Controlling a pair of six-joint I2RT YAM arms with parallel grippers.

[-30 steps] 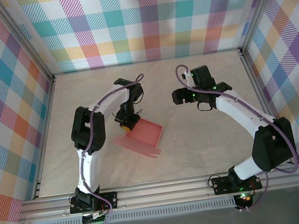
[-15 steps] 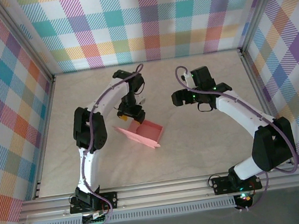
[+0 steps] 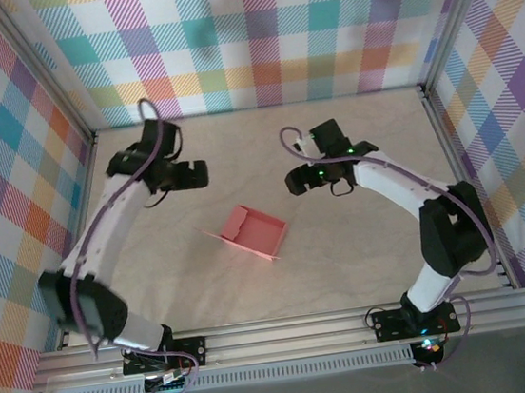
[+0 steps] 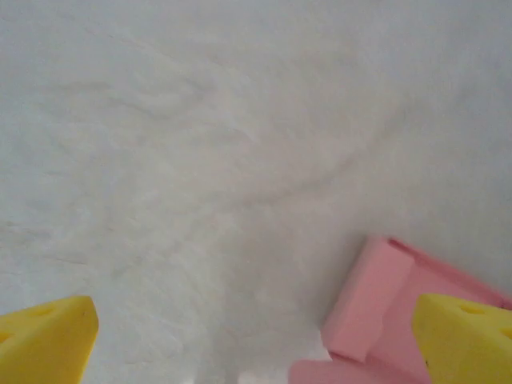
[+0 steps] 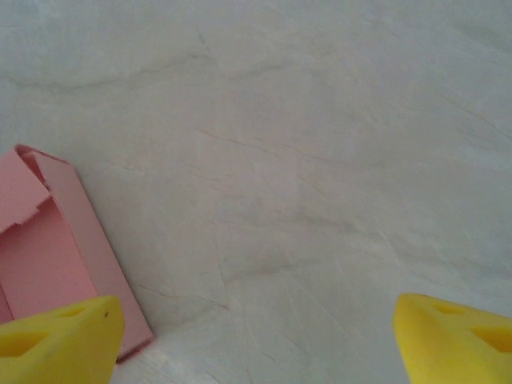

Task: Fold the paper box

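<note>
The salmon-pink paper box (image 3: 255, 232) lies on the pale desk (image 3: 366, 260) between the two arms, apart from both. It is a shallow open tray with one flap lying flat at its left. The left pincer (image 3: 200, 173) hangs beyond the box, its yellow pads (image 4: 48, 340) spread wide. The right pincer (image 3: 291, 181), to the box's right, is spread wide too.

We see the left gripper (image 3: 198, 174) has left the paper box (image 3: 255, 232) and swung away to the far left (jaws spread wide), while the right gripper (image 3: 293, 181) has edged closer to it.
</note>
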